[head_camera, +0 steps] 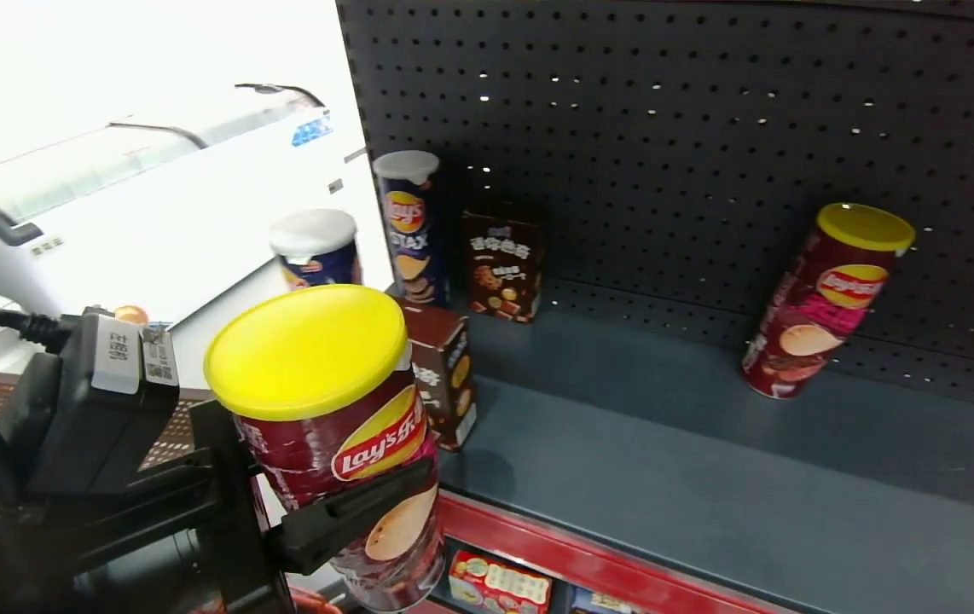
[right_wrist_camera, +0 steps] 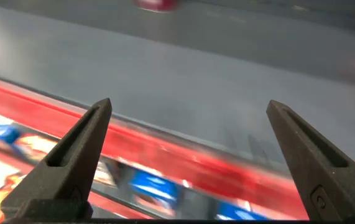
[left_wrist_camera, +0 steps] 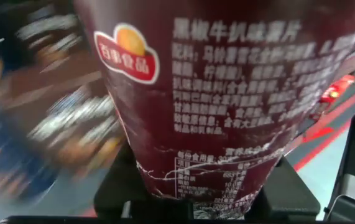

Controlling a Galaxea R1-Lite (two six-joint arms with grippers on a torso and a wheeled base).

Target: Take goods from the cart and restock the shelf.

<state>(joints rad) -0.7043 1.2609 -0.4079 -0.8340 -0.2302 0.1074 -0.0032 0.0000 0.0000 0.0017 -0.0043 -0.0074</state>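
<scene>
One can point(head_camera: 342, 426) up front at the shelf's point(head_camera: 709, 477) left end, box point(head_camera: 444, 375) just behind, second can point(head_camera: 828, 298) far right against the back panel point(head_camera: 666, 128).

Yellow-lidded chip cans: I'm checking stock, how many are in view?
2 yellow-lidded chip cans. One is clamped in the left gripper before the shelf's left end; the other stands upright at the shelf's right, by the pegboard. More may be hidden.

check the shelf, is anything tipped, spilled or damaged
Nothing clearly stands out. The red can at the right of the shelf looks slanted, but the blue cans and the held can in the left gripper slant too, probably from the camera's angle. No spills or dents show.
</scene>
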